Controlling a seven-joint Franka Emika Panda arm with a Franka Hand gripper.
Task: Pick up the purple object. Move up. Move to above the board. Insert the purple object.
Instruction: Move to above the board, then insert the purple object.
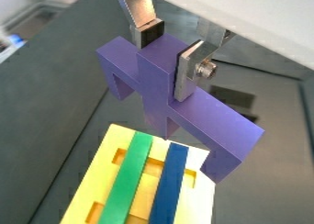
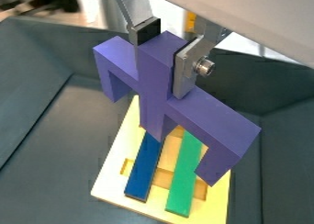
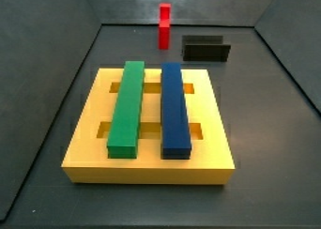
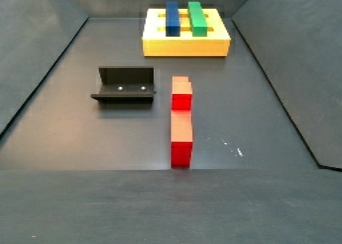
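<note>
Wrist views – gripper (image 1: pixel 170 51) pinching purple object (image 1: pixel 185 106), above board (image 1: pixel 86 193) – gripper unseen from side views.

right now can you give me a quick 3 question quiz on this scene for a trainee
1. True or false: the gripper is shut on the purple object, held in the air above the board.
2. Which bars already lie in the board's slots, as in a side view? A. a green bar and a blue bar B. two red bars C. none
3. Fill in: the fixture stands on the floor beside the ___ post.

Key
1. True; the silver fingers clamp its raised middle block in both wrist views.
2. A
3. red
</note>
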